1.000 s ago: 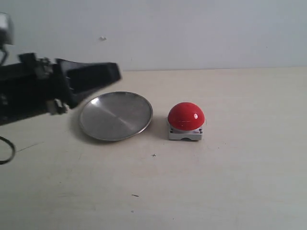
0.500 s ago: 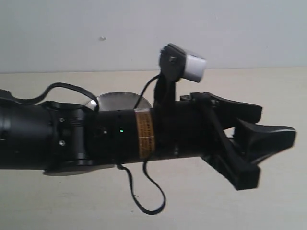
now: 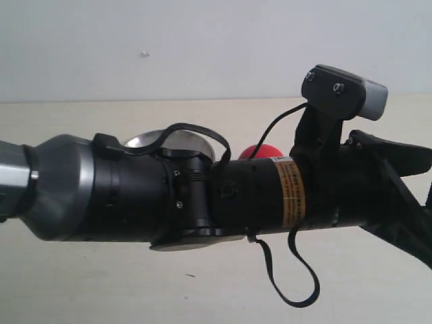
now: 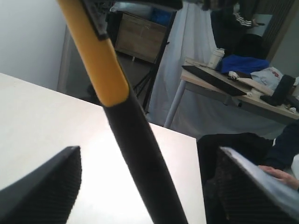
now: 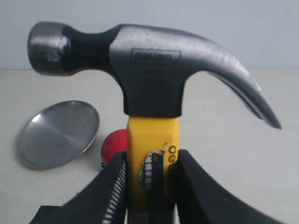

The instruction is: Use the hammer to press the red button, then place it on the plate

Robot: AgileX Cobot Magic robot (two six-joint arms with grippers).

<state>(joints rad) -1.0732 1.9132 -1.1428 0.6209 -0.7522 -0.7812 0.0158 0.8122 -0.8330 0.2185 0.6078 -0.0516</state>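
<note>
Hammer: the hammer point(image 5: 150, 93) is held off the desk point(image 5: 243, 168) by the right gripper point(image 5: 150, 161). Its steel head and claw stand clear beyond the fingertips.
Right gripper: closed on the hammer's yellow neck just under the head, with one finger pressed to each side.
Left gripper: the left gripper point(image 4: 148, 150) is spread wide. The black-and-yellow handle runs through the gap, with clear room between it and each ribbed pad point(image 4: 46, 186), so nothing touches.
Left arm: the left arm point(image 3: 202, 199) stretches level across the middle of the exterior view, above the desk. Its gripper is cut off at that view's right side.
Wrist camera: the wrist camera point(image 3: 344, 91) is the highest point on the left arm.
Plate: the plate point(image 5: 58, 133) lies flat in the middle of the desk. From the exterior view only its far part shows, above the arm.
Red button: the red button point(image 5: 113, 144) sits just beside the plate, on the side toward the desk's right edge. The two do not touch. A finger of the right gripper hides part of it.
Far edge: the desk meets a plain wall point(image 3: 202, 47), with a bare strip of desk between that edge and the plate.
Near edge: a broad stretch of desk is open in front of the arm, with only a black cable loop point(image 3: 297, 287) hanging from the arm over it.
Side edge: in the left wrist view the desk ends just past the handle, and there is open room beyond it.
</note>
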